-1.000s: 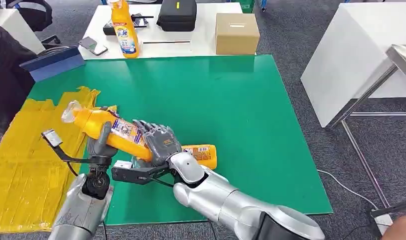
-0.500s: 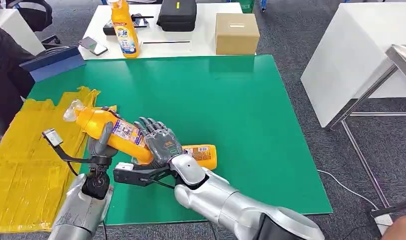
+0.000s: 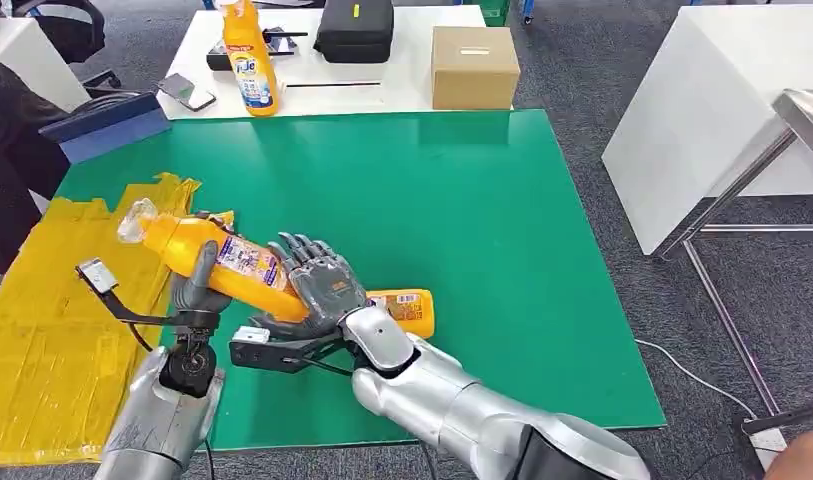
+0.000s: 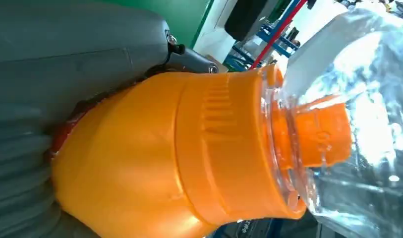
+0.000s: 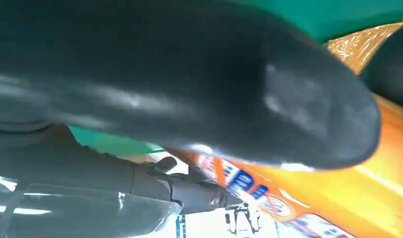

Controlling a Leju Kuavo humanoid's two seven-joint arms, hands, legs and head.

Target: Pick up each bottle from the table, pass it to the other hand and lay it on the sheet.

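Observation:
An orange detergent bottle (image 3: 222, 258) with a clear cap is held tilted in the air over the left edge of the green mat (image 3: 462, 220), cap toward the yellow sheet (image 3: 52, 330). My left hand (image 3: 197, 285) grips it around the upper part from below; the left wrist view shows its neck (image 4: 164, 158) against that hand (image 4: 65, 59). My right hand (image 3: 325, 283) lies at the bottle's base with its fingers spread, and its dark fingers (image 5: 189, 74) cross the orange body (image 5: 368, 163). A second orange bottle (image 3: 407, 308) lies on the mat behind the right hand. A third (image 3: 248, 60) stands on the white table.
The white table at the back carries a black case (image 3: 354, 30), a cardboard box (image 3: 474, 66) and a phone (image 3: 186, 91). A blue folder (image 3: 107, 122) sits at the mat's far left corner. A person in dark clothing (image 3: 7, 150) stands at left. Another white table (image 3: 702, 110) stands at right.
My right hand's fingers have stayed spread. My left hand has carried the bottle slightly left, toward the yellow sheet.

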